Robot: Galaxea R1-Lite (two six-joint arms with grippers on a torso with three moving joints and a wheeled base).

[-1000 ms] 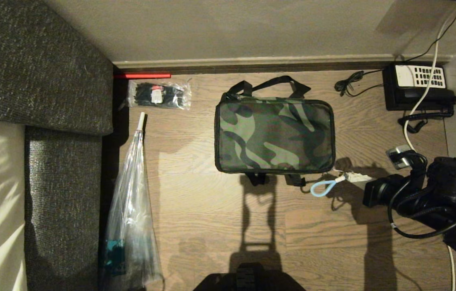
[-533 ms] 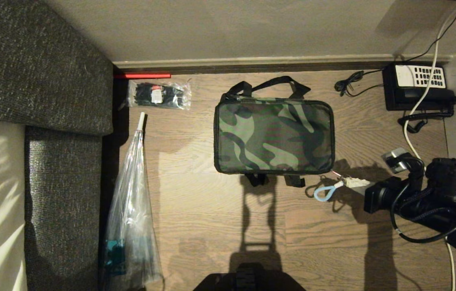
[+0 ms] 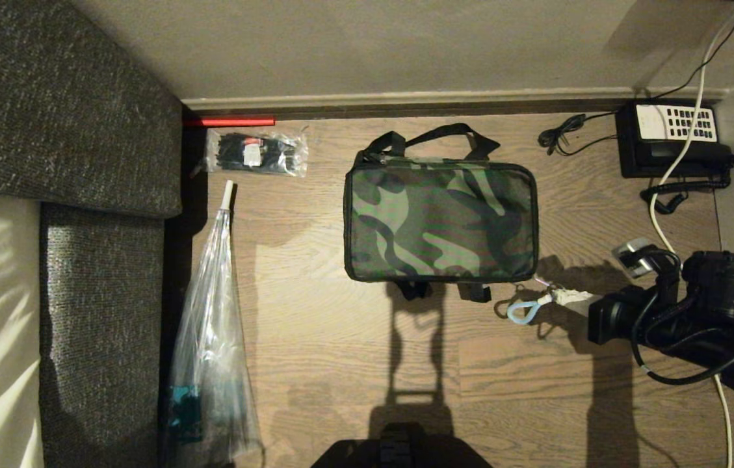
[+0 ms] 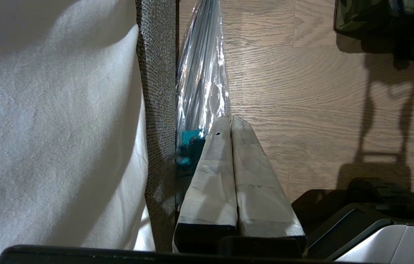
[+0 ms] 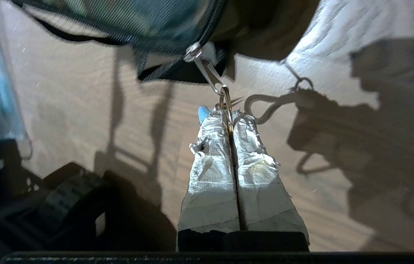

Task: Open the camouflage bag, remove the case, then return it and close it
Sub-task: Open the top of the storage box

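Nearest the camera, the right gripper, with tape-wrapped fingers, has its jaws pressed together on the metal ring pull of the zipper; a pale blue loop hangs just beside the jaw tips. From the jaws the ring's clip link runs taut to the zipper slider at the near right corner of the boxy green-and-black camouflage bag, which lies just beyond the jaws on the wooden floor. The lid appears flat and shut all round, and no red lining or flat black case shows; judged from this, opening has barely begun, with unzipping, removal, return and closing all left. The left gripper, jaws closed on nothing, hangs parked well apart from the bag, its tips over a clear plastic-wrapped umbrella beside the grey sofa. To the right of the bag, a black desk phone stands against the wall.
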